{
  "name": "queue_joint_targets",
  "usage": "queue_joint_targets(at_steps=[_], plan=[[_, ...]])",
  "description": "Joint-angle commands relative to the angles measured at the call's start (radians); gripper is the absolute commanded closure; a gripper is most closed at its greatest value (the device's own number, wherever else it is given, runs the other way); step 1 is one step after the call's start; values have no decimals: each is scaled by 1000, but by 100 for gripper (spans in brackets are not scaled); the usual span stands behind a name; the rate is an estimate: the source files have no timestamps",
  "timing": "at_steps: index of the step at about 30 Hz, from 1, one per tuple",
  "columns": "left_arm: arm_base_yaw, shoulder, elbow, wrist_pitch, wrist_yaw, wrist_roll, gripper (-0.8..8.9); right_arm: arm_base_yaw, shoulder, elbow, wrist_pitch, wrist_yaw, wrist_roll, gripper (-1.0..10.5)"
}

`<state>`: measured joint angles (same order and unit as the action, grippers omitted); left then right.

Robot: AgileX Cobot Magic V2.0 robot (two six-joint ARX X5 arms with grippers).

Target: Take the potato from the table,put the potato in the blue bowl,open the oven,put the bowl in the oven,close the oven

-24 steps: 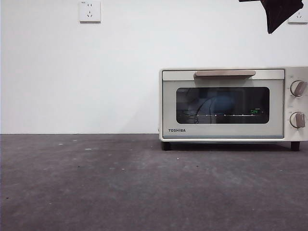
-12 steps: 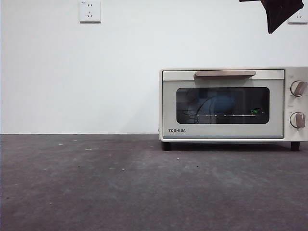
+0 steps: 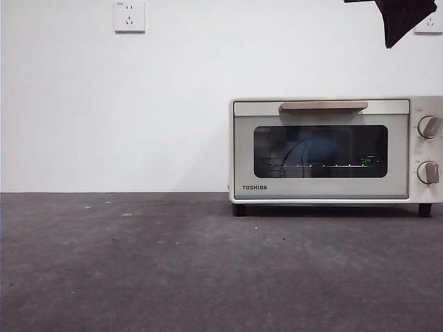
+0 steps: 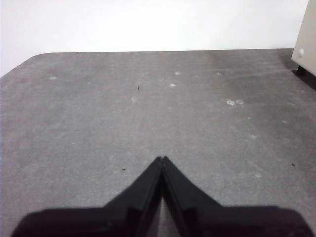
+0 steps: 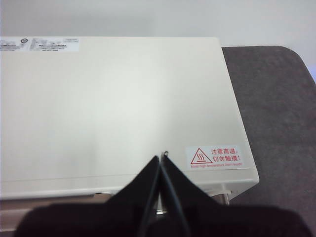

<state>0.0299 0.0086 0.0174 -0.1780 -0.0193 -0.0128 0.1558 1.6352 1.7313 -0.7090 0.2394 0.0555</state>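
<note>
**Oven shut, bowl inside, both arms idle**

Moved since the earlier frames: nothing you can detect; oven, bowl and the dark arm tip at the top corner sit exactly as they did a second ago.

Item 1, the oven [image 3: 336, 149]: cream-white box, smooth painted metal, standing at the table's [image 3: 173, 270] far right side on short dark feet. Door closed flush; dark glass window, tan bar handle [image 3: 323, 106] along the door's top edge, two knobs beside it. Judged rigid and heavy enough to stay put; should you need the door, take the bar handle at its middle.

Item 2, the blue bowl [image 3: 320, 150]: a rounded blue shape dimly seen through the glass, resting on the wire rack. Likely light and stiff, slippery at the rim. The potato is not visible; presumably inside the bowl.

Item 3, the right gripper [image 5: 161, 160]: jaws pressed together, holding nothing, hanging above the oven's top panel near the red warning label [image 5: 215, 155].

Item 4, the left gripper [image 4: 161, 160]: jaws likewise together and empty, over bare, matte, speckled table well apart from the oven.

The task reads as finished.
</note>
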Motion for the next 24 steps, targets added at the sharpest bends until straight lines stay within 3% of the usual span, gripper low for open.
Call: queue_joint_targets(at_steps=[1, 14, 24], plan=[[-2, 5, -10, 13, 0, -11, 818, 0, 6, -2, 6, 3, -3, 945], [-2, 27, -10, 13, 0, -11, 817, -12, -1, -3, 1, 7, -3, 945], [-2, 45, -10, 13, 0, -11, 817, 40, -233, -95, 43, 23, -3, 945]])
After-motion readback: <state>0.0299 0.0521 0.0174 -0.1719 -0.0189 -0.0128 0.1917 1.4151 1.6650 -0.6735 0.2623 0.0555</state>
